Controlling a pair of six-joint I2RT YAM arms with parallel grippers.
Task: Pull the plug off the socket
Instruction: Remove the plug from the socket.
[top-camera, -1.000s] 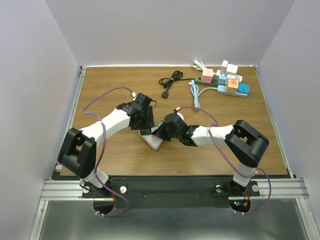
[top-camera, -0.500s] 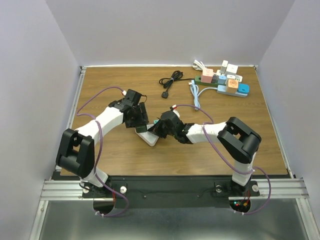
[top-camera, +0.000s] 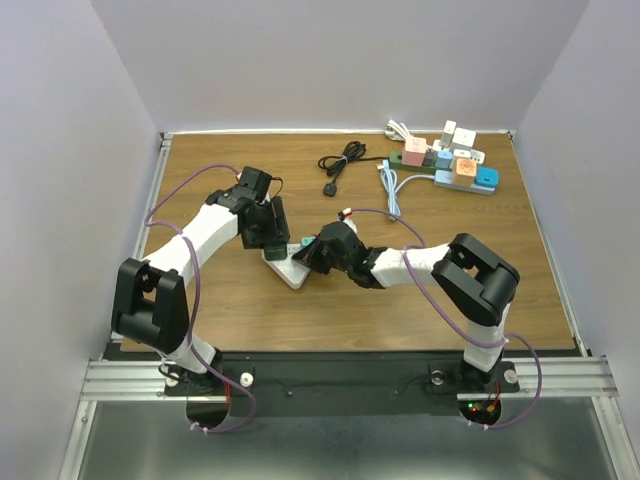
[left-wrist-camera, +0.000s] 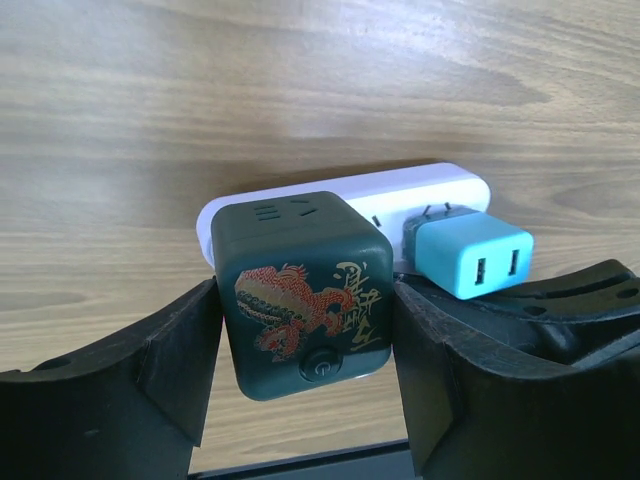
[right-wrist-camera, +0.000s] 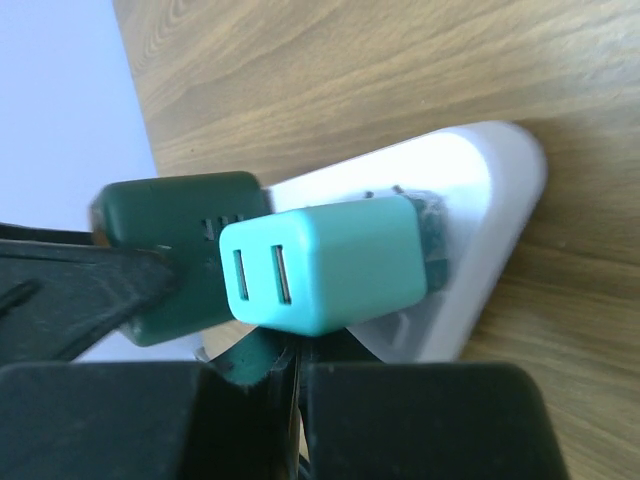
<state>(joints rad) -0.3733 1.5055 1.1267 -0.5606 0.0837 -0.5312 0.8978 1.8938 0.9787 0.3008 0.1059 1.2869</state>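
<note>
Clamping the dragon-printed green cube plug (left-wrist-camera: 300, 290), seated in the white power strip (left-wrist-camera: 445, 186) on the worktop (left-wrist-camera: 300, 80), the left gripper (top-camera: 268, 233) should pull straight out, with the right gripper (top-camera: 312, 256), whose jaws are shut, bracing the strip.

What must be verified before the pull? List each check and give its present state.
1. Left tool straddles the dark green adapter: ok.
2. Both fingers touch the adapter's sides: ok.
3. Adapter sits on the white power strip, not yet pulled: ok.
4. Teal charger clear of the left fingers: cannot tell, it sits very close.
5. Right tool pins the strip down: cannot tell.
</note>
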